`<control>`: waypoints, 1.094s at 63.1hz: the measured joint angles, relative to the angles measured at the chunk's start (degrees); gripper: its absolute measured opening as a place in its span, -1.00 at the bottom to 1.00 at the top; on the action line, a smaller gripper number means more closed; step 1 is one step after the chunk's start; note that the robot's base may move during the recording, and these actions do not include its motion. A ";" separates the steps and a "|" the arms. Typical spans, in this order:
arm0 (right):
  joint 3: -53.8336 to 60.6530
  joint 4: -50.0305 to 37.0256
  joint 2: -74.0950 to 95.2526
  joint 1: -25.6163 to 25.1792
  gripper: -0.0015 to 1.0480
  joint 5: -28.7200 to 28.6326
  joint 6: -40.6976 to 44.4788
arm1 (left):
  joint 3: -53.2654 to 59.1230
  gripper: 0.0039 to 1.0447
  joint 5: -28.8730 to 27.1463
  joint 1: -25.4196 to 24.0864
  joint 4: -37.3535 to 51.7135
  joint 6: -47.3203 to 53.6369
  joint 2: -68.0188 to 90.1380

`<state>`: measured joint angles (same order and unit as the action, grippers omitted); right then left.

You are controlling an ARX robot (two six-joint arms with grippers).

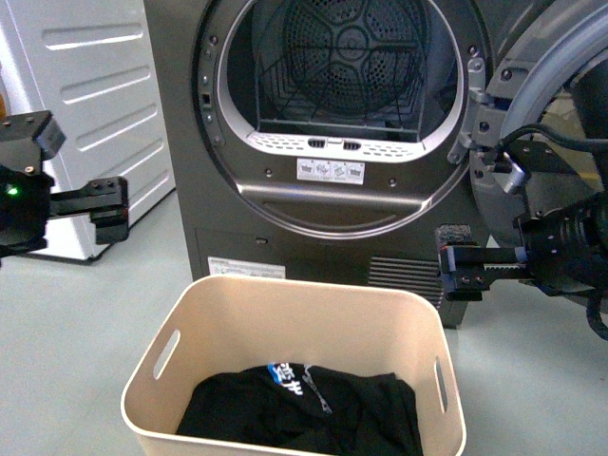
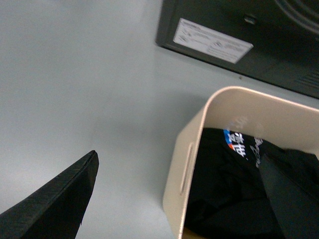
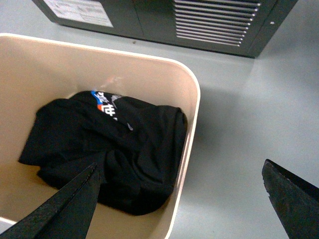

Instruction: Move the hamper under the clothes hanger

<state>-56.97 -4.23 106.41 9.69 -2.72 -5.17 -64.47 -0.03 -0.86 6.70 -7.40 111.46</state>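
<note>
Your left jaws and your right jaws are both spread wide open, and they hold nothing and touch nothing. The beige plastic tub with rounded corners (image 1: 285, 323) sits on the grey floor (image 1: 76, 323) between them and lower down. It is just in front of the dark grey dryer (image 1: 180, 190), and black clothes (image 1: 304, 408) lie inside it.

Our left claw (image 2: 179, 155) spreads wide; between its fingers we see the slotted end wall of a rounded beige plastic tub (image 2: 239, 112) holding a crumpled black printed garment (image 2: 219, 189).
</note>
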 joint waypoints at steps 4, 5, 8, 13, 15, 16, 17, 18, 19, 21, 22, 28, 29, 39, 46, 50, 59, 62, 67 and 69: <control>-2.21 0.66 3.26 0.33 0.85 1.51 0.33 | -1.22 0.88 1.29 0.87 -0.09 0.37 2.05; -2.91 0.85 4.31 0.42 0.85 1.99 0.42 | -1.66 0.88 1.75 1.14 -0.20 0.37 2.73; -4.66 1.36 6.75 0.52 0.85 3.43 0.46 | -2.78 0.88 3.23 1.77 -0.33 0.68 4.26; -7.30 1.90 10.14 0.59 0.85 5.38 0.48 | -4.00 0.88 4.35 2.56 -0.52 1.42 6.23; -8.39 2.16 11.43 0.57 0.85 5.77 0.42 | -4.48 0.88 4.35 2.86 -0.96 1.66 7.02; -9.11 2.34 12.26 0.55 0.85 6.14 0.35 | -4.74 0.88 4.42 2.99 -1.29 1.84 7.48; -9.79 2.45 13.09 0.50 0.85 6.40 0.33 | -5.01 0.88 4.57 3.21 -1.62 1.97 8.04; -10.45 2.51 13.90 0.44 0.85 6.56 0.28 | -5.18 0.88 4.76 3.32 -1.88 2.19 8.50; -11.04 2.62 14.67 0.37 0.85 6.82 0.17 | -5.33 0.88 4.83 3.45 -2.10 2.51 9.03; -11.85 2.78 15.74 0.26 0.85 7.19 0.13 | -5.42 0.88 4.98 3.63 -2.36 2.97 9.73; -12.11 2.82 16.11 0.22 0.85 7.32 0.09 | -5.42 0.88 4.96 3.69 -2.43 3.13 9.94; -14.05 2.97 19.19 -0.22 0.85 8.02 -0.55 | -5.53 0.88 5.09 4.00 -2.75 5.07 11.89; -14.43 2.97 19.85 -0.33 0.85 8.26 -0.72 | -5.57 0.88 5.22 4.00 -2.82 5.35 12.37; -16.15 3.19 23.89 -1.29 0.85 8.70 -2.03 | -6.08 0.88 6.71 3.89 -2.80 7.39 14.78; -16.48 3.10 25.51 -1.70 0.85 8.70 -2.27 | -6.23 0.88 7.52 3.52 -2.47 8.55 15.72; -16.66 2.80 26.40 -1.75 0.85 8.70 -2.56 | -6.45 0.88 7.48 3.21 -2.38 9.05 16.48; -17.07 1.97 27.98 -1.60 0.85 8.74 -2.86 | -6.54 0.88 7.45 2.99 -2.36 9.53 17.90; -17.11 1.75 28.28 -1.44 0.85 8.83 -2.95 | -6.51 0.88 7.56 2.99 -2.23 9.68 18.18; -17.11 1.51 28.63 -1.29 0.85 9.11 -3.13 | -6.51 0.88 7.58 2.99 -2.16 10.01 18.38; -17.11 1.29 28.81 -1.22 0.85 9.16 -3.21 | -6.51 0.88 7.58 2.95 -2.05 10.14 18.49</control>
<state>-74.08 -2.94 135.22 8.47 6.44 -8.38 -70.98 7.55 2.09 4.64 2.74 129.95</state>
